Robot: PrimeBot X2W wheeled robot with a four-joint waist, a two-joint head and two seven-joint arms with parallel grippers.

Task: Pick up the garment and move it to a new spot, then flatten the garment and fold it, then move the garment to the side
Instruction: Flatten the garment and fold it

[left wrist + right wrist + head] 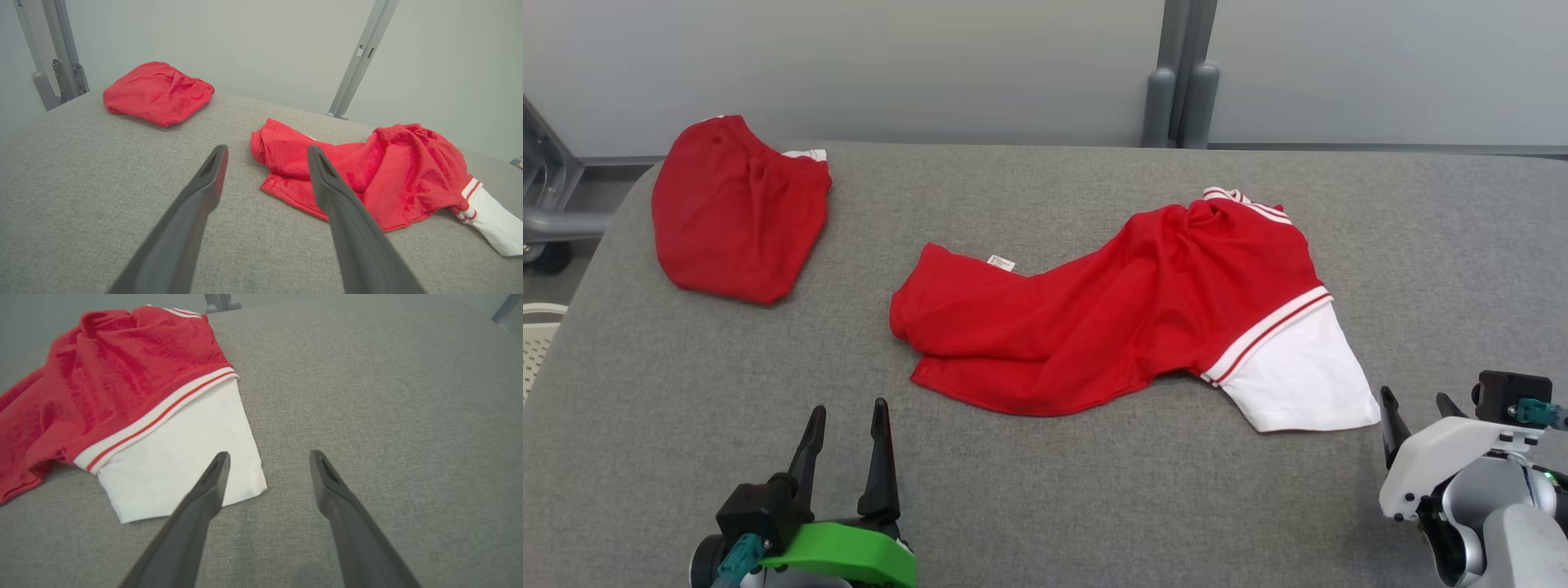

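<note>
The garment [1111,327] is a red shirt with a white, red-striped sleeve, lying crumpled in the middle of the grey padded table [1045,506]. My left gripper [848,408] hovers open near the table's front, short of the shirt's left hem. In the left wrist view the shirt [408,171] lies just beyond the left gripper [266,149], whose fingers hold nothing. My right gripper [1413,396] stands open beside the white sleeve's corner. In the right wrist view the shirt [122,367] is up and to the left of the empty right gripper [269,454].
A second red garment [735,220], folded into a bundle, sits at the table's far left corner [157,92]. Grey posts [1184,90] rise behind the table's back edge. A white perforated basket [535,335] and a metal frame [547,188] stand off the left side.
</note>
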